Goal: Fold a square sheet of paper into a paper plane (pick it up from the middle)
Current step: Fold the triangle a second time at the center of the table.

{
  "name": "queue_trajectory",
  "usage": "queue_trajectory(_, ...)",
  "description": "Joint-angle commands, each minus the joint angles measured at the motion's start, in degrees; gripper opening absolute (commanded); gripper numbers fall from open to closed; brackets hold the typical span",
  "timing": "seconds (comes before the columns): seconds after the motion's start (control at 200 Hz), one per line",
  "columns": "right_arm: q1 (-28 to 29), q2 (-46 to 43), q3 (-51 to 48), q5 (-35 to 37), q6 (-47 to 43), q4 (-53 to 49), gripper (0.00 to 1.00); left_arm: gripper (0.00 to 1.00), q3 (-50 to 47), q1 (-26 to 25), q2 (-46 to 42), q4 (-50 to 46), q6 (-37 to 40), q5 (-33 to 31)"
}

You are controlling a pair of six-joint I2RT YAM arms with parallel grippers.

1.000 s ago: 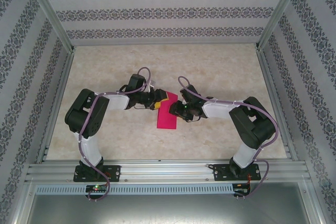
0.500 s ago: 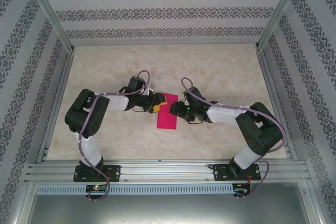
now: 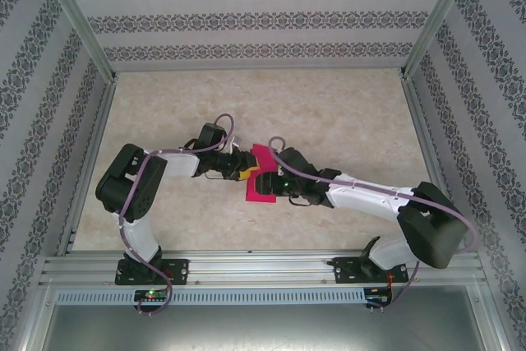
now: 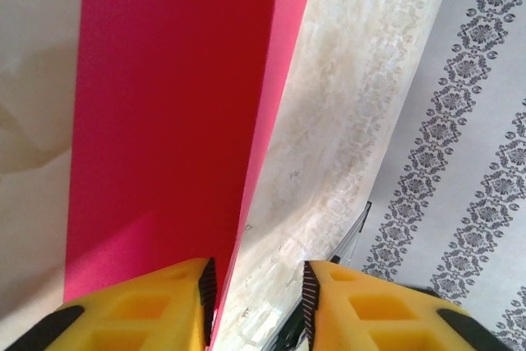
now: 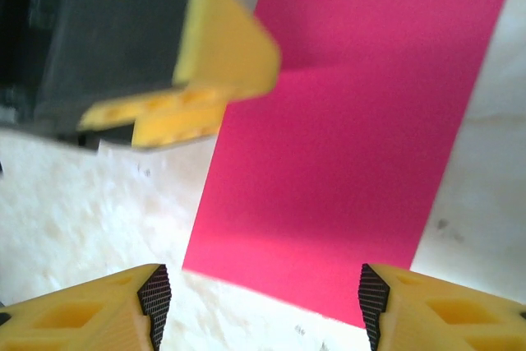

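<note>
Left gripper: centre-left of the top view, reaching right to the paper's left edge. Blocky yellow plastic fingers with black ribbed pads. Jaws part open with a narrow gap, table visible between them. The paper's long edge runs down beside the inner pad of one finger; the other finger is clear of it. Nothing pinched as far as the wrist view shows.

Paper: dead centre of the top view, between the two grippers, on the table. Magenta, matte, plain. Reads as a narrow upright rectangle, not a square, so probably already folded in half. A lighter strip along one long side in the left wrist view may be a layer lifting slightly; can't be sure. Handling: very light, thin and floppy, creases readily, likely slides on the smooth top, crumples if squeezed hard. Lying flat it gives the fingers nothing to bite. Best hold is probably a raised long edge near mid-length, one pad under and one over, with the other gripper pressing it down.

Table: beige, marbled, smooth, hard.

Right gripper: centre-right in the top view, over the paper's right side. Jaws wide, yellow tips at the lower corners of its wrist view, about as far apart as the paper's short end is wide. Holding nothing.

Walls: grey floral-striped covering.
</note>
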Motion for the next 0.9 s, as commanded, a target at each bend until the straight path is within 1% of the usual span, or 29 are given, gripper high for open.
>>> queue_trajectory(0.0,4.9,0.8,4.7,9.8,-6.7,-7.7,0.66,0.34,-0.6,-0.4,-2.1,-1.3,0.8,0.4)
queue_trajectory(0.105,9.2,4.7,9.7,16.6,-8.6,-13.8,0.67,0.32,-0.5,-0.4,-2.2,-1.6,0.8,0.2)
queue_trajectory(0.19,11.9,8.2,13.7,20.1,-10.6,-17.4,0.68,0.32,-0.5,-0.5,-2.4,-2.0,0.7,0.1)
queue_trajectory(0.49,17.1,20.8,26.7,31.2,-12.4,-29.6,0.67,0.32,-0.3,-0.8,-2.3,-2.2,0.8,0.1)
queue_trajectory(0.699,18.1,24.7,29.9,34.0,-11.8,-32.3,0.63,0.32,0.0,-0.8,-1.9,-2.3,0.9,0.5)
queue_trajectory(0.894,18.3,25.5,29.8,33.8,-12.0,-31.6,0.6,0.32,0.2,-0.7,-1.8,-2.4,1.1,0.6)
